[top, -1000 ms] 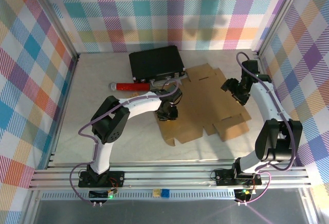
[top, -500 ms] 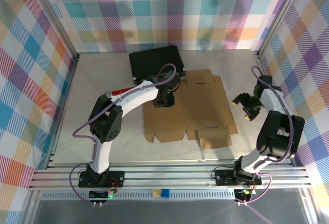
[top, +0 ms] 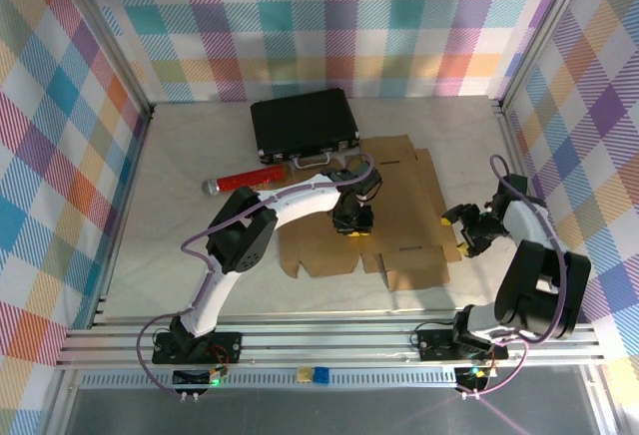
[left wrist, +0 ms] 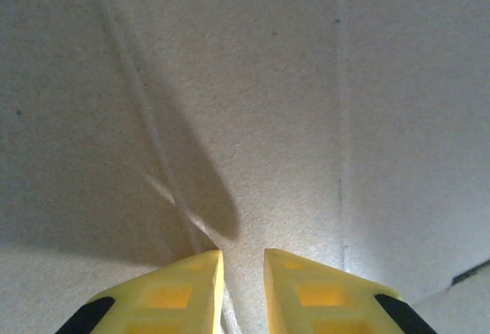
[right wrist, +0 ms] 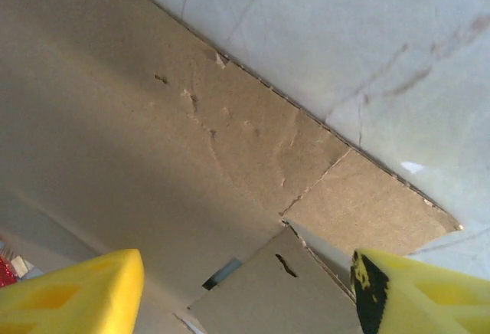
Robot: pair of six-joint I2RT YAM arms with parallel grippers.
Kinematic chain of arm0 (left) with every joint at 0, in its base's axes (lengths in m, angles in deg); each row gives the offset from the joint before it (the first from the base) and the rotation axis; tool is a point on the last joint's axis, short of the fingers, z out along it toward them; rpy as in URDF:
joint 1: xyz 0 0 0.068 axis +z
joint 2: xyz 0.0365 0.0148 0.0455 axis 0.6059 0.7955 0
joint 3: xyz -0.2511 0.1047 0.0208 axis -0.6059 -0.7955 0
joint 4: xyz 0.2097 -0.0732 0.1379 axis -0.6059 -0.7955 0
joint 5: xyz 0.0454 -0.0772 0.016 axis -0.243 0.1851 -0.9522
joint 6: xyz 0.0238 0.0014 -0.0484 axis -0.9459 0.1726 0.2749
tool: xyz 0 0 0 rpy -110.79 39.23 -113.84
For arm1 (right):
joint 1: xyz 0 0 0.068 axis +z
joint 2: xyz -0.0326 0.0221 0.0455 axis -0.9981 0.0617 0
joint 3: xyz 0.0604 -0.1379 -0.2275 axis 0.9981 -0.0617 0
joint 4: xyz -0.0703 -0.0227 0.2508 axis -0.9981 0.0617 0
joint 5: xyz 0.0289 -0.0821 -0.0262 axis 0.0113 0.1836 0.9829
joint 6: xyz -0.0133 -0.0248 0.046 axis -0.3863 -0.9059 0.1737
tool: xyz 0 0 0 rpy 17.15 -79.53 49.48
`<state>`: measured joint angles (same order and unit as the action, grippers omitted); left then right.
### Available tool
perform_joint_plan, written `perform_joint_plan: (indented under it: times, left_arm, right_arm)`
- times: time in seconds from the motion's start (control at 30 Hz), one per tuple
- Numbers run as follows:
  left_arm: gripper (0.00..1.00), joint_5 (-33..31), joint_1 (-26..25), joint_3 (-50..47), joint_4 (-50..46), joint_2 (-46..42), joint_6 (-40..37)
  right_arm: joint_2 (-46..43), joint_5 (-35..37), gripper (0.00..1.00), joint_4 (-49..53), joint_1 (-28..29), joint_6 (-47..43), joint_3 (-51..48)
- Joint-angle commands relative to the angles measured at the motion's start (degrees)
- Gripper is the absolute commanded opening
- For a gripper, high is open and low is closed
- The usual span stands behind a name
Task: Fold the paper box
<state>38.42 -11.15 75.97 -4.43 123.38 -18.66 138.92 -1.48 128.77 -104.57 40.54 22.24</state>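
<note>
Paper box: the paper box (top: 404,211) lies flat and unfolded on the tabletop (top: 200,245), centre-right of the overhead view. Its upper left corner is just beside the black case (top: 303,123), and no flap is raised yet.
Left pincer: the left pincer (top: 352,223) points down onto the middle of the sheet. Its tips are almost clenched with only a thin slit, nothing shows between them, and it appears to pin the sheet.
Right pincer: the right pincer (top: 465,227) is released, jaws wide, at the sheet's right edge, with a smaller flap just ahead of it in the wrist view.
Risk, sliding: if the left tips press too lightly, a push from the right would likely shove the whole sheet towards the case instead of bending a crease.
Risk, missed grasp: the edge lies thin and flat on the tabletop, so the wide jaws may scrape over it.
Risk, tearing: the card near that edge looks scuffed and cracked, and a sharp lift could rip it.
Risk, clutter: the red tool (top: 245,174), left of centre, sits near the left arm and could be knocked.
</note>
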Motion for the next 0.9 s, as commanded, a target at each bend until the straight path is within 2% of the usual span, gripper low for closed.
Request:
perform_joint_plan:
  times: [0.0,0.3,0.43,0.63,0.77,0.87]
  left_arm:
    - [0.21,1.40,0.33,-0.52,0.17,-0.10,0.40]
    - [0.22,1.26,0.30,0.72,-1.19,0.69,-0.94]
    - [0.22,0.86,0.37,0.69,-1.71,0.52,-1.34]
    - [0.22,-0.11,0.33,1.88,-2.58,-0.12,-1.83]
    - [0.25,-1.51,0.29,3.75,-3.77,-1.78,-2.14]
    - [0.30,-3.09,0.30,6.09,-5.48,-3.30,-2.78]
  right_arm:
    - [-1.86,-0.74,0.70,1.89,-0.18,1.06,-5.73]
    - [-2.84,-4.63,0.65,-0.21,-0.17,-3.54,-9.50]
    - [-2.80,-9.47,0.56,-2.36,-0.13,-3.85,-10.05]
    - [-6.79,-11.33,0.30,-1.73,-0.04,-2.60,-8.69]
    - [-6.97,-11.85,0.00,-1.06,0.00,-1.13,-7.12]
    - [-6.80,-11.45,0.00,0.08,0.00,0.71,-5.45]
